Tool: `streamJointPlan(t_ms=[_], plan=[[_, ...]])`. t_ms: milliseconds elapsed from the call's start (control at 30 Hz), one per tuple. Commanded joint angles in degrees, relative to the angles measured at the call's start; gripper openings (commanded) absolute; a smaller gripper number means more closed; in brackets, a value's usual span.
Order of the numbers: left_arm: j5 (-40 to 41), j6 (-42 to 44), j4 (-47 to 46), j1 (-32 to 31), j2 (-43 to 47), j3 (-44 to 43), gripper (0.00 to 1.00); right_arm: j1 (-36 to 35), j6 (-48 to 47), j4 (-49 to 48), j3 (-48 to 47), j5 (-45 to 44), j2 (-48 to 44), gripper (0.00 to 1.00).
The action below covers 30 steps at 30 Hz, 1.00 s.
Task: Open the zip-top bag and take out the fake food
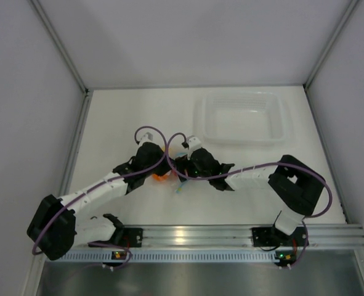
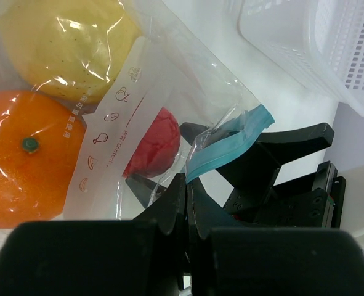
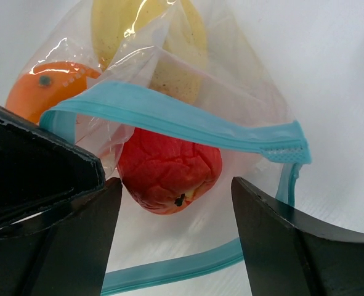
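Note:
The zip-top bag (image 3: 243, 74) lies mid-table with its mouth pulled open; its light blue zip strip (image 3: 169, 114) arches above the red fruit (image 3: 169, 169). Inside the bag are also the orange fruit (image 3: 40, 92) and the yellow fruit (image 3: 163, 43). My left gripper (image 2: 188, 185) is shut on the bag's edge just below the zip strip (image 2: 231, 145). My right gripper (image 3: 175, 203) stands open at the bag's mouth, and the red fruit sits just beyond its fingertips with gaps on both sides. From above, both grippers meet over the bag (image 1: 169, 176).
A white rigid basket (image 1: 240, 117) stands at the back right, and its ribbed wall (image 2: 317, 43) shows in the left wrist view. The right gripper's black body (image 2: 274, 166) is close beside my left fingers. Walls enclose the table on three sides.

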<state>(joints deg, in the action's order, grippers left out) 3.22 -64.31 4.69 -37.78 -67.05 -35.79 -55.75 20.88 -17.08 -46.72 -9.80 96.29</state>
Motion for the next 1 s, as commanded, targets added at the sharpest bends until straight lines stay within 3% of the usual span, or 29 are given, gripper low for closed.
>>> streamJointPlan(t_ms=[0,267,400,467,700,967], plan=[[-2.7,0.8,-4.1,-0.1,-0.8,-0.6,0.00,-0.4,-2.2,-10.7,1.0,2.5,0.6,0.74],[-4.9,0.9,-5.8,0.0,-1.2,-0.2,0.00,-0.2,-1.6,-12.4,-2.1,7.1,6.4,0.74],[-4.6,1.1,-5.7,0.0,-0.6,0.2,0.00,-0.2,-0.8,-14.7,-1.3,6.1,7.6,0.68],[-4.6,1.1,-5.8,0.2,-0.7,0.4,0.00,-0.1,-0.9,-15.5,-0.2,5.8,7.1,0.60],[-5.9,0.8,-6.7,0.3,-1.6,0.9,0.00,0.0,-3.1,-18.2,1.0,4.9,5.9,0.72],[-6.0,1.0,-6.6,0.3,-1.1,1.2,0.00,0.5,-5.9,-22.8,0.6,6.1,7.0,0.68]])
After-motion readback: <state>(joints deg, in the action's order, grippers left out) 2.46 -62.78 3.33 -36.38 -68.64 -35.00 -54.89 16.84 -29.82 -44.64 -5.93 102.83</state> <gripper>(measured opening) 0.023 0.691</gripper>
